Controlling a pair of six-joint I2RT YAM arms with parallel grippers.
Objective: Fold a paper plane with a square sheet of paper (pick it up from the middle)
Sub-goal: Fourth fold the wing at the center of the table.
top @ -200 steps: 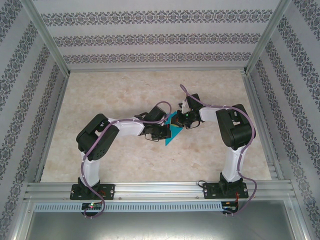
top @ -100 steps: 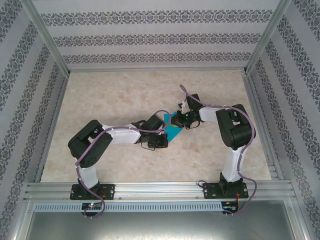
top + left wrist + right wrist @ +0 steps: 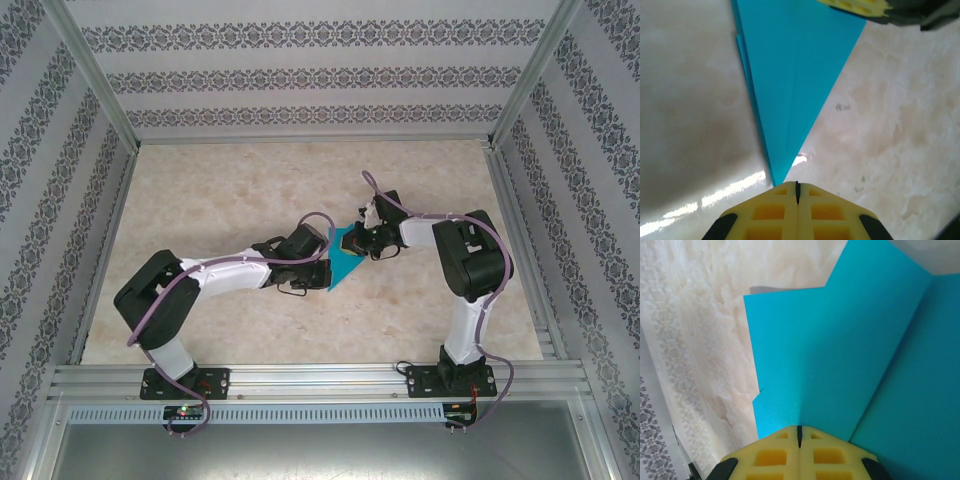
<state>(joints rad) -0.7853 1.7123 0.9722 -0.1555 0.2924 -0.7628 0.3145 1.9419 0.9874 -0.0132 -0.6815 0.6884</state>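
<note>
**Top view.** I saw the paper plane (image 3: 344,264), a teal folded sheet, lying near the middle of the marbled counter (image 3: 220,200) between the two arms. The left end effector (image 3: 320,268) reached it from the left and the right end effector (image 3: 360,242) from the upper right.

**Left wrist view.** The left yellow pads (image 3: 770,212) were pressed fully together. The plane's sharp tip ran right up to them.

**Right wrist view.** The right pads (image 3: 772,457) were likewise closed tight, at the edge of a creased, layered panel, one flap of which was tilted up. I could not tell whether either end effector pinched the paper or merely touched it.
</note>
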